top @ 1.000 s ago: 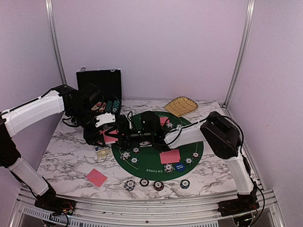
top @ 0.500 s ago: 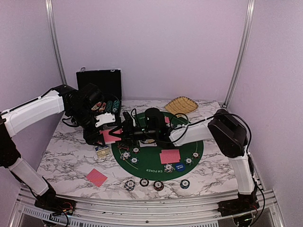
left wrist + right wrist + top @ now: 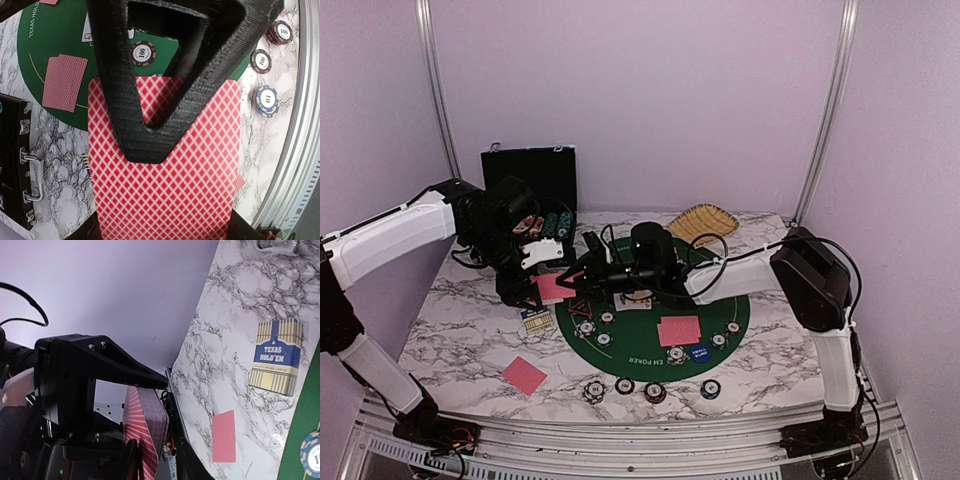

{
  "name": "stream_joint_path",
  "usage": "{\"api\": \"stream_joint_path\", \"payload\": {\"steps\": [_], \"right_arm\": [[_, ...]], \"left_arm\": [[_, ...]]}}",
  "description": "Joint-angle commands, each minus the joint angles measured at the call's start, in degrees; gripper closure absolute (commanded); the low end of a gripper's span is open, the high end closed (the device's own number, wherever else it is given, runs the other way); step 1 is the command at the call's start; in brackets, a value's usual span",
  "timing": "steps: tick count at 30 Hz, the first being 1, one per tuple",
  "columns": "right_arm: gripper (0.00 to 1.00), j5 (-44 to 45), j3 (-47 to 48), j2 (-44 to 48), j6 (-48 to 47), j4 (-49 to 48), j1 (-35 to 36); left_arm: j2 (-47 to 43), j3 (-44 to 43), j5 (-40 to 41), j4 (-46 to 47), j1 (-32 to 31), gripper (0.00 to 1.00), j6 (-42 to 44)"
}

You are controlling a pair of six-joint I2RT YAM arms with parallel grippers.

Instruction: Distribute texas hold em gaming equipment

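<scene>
My left gripper (image 3: 550,287) is shut on a deck of pink-red-backed playing cards (image 3: 558,288), held above the left table; the deck (image 3: 165,175) fills the left wrist view under one black finger (image 3: 145,100). My right gripper (image 3: 578,283) reaches left to it. Its jaws stand narrowly open on either side of the deck's end (image 3: 147,430), with a gap at the right finger (image 3: 192,462). Two face-down cards (image 3: 679,330) lie on the green mat (image 3: 725,300) among striped chips (image 3: 585,328) and a blue button (image 3: 698,352).
A single card (image 3: 524,375) and a Texas Hold'em box (image 3: 538,321) lie on the marble at left. Several chips (image 3: 655,391) line the near edge. An open black case (image 3: 530,180) stands at the back left, a tan basket (image 3: 702,223) at the back right.
My right gripper has risen slightly at the held deck, and its jaws have narrowed around the deck's end. The left arm and deck have stayed put.
</scene>
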State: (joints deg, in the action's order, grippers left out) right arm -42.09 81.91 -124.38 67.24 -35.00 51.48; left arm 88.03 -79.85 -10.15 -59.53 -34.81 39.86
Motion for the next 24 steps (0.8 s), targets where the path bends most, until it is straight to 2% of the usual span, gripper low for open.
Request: {"api": "stream_joint_path", "payload": {"steps": [1, 16, 24], "right_arm": [[0.78, -1.0, -0.8, 3.8, -0.9, 0.6, -0.5], [1.00, -1.5, -2.8, 7.6, -3.7, 4.6, -1.4], [1.00, -2.9, -4.5, 8.5, -1.5, 2.4, -2.4]], "left_arm": [[-1.1, -0.7, -0.7, -0.3, 0.2, 1.00, 0.0], [-1.1, -0.7, -0.4, -0.3, 0.2, 1.00, -0.2], [-1.2, -0.7, -0.2, -0.3, 0.2, 1.00, -0.2]]}}
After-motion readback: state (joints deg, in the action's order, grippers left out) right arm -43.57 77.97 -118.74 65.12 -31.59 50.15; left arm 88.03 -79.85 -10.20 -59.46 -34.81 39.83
